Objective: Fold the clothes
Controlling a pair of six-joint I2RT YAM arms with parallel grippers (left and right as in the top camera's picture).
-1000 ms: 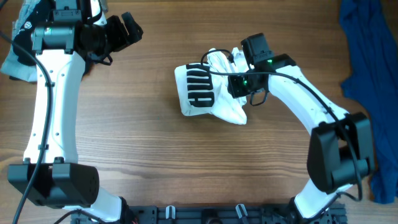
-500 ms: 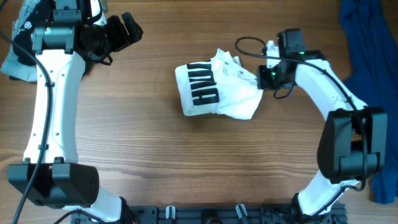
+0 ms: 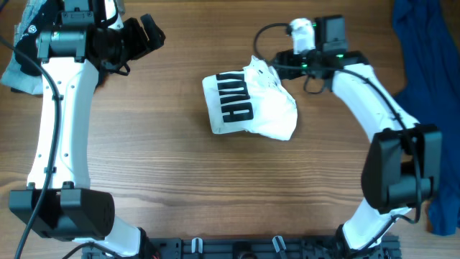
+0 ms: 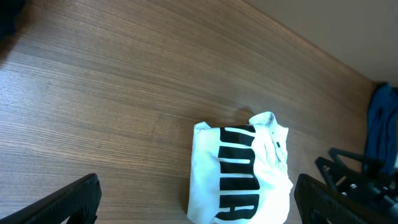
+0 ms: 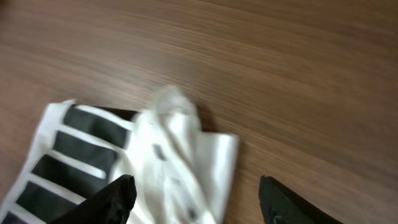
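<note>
The white T-shirt (image 3: 251, 108) with black block lettering lies folded in a compact bundle in the middle of the table. It also shows in the left wrist view (image 4: 242, 177) and the right wrist view (image 5: 143, 158). My right gripper (image 3: 286, 59) is open and empty, just above the bundle's far right corner; in the right wrist view its fingers (image 5: 199, 202) spread over the shirt's crumpled edge. My left gripper (image 3: 149, 32) is open and empty at the far left, well away from the shirt; its fingers (image 4: 199, 202) frame the bundle from a distance.
A dark blue garment (image 3: 431, 79) lies along the right edge of the table, also visible in the left wrist view (image 4: 380, 124). A pale grey-blue garment (image 3: 16, 72) sits at the far left edge behind the left arm.
My right gripper has let go of the shirt and lifted back toward the far side of the table. The shirt bundle has settled. The left arm has not moved.
</note>
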